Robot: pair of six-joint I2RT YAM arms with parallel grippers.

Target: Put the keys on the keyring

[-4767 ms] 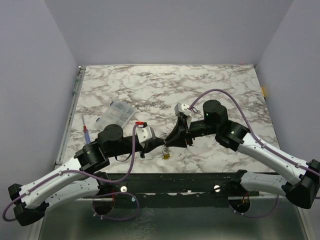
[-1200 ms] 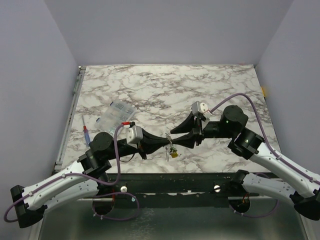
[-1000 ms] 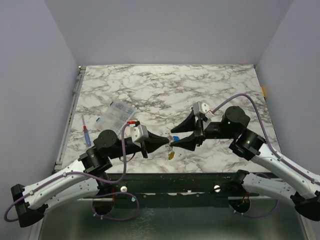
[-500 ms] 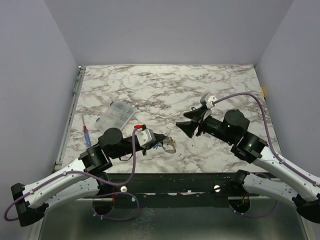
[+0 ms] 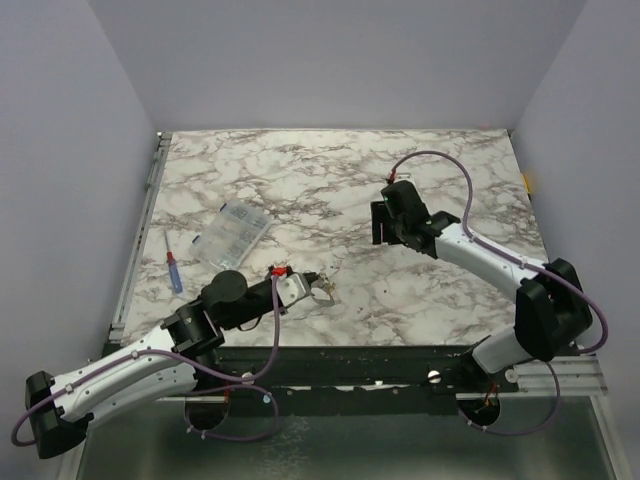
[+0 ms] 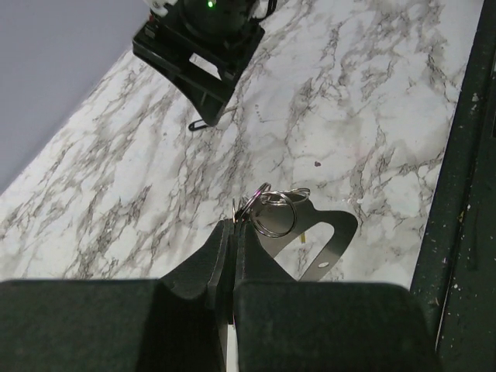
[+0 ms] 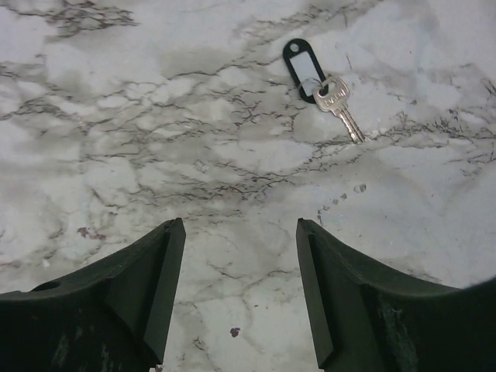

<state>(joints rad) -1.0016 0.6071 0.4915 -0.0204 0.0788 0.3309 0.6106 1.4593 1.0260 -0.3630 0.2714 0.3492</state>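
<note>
In the left wrist view the keyring, a silvery wire loop with a second loop beside it, sticks out of my left gripper, which is shut on its edge. A thin sliver of yellow shows under it; the coloured keys' heads are otherwise hidden. From above, my left gripper hovers high near the table's front. My right gripper points down at the marble farther back, and its jaws stand open and empty. Ahead of them lies a metal key on a black tag.
A clear plastic compartment box and a blue-and-red screwdriver lie at the left. The black rail runs along the table's near edge. Purple walls close in the back and both sides.
My right gripper left the keyring, opened wider and swung back to point down at the table. My left gripper kept its grip and drew back left with the ring.
</note>
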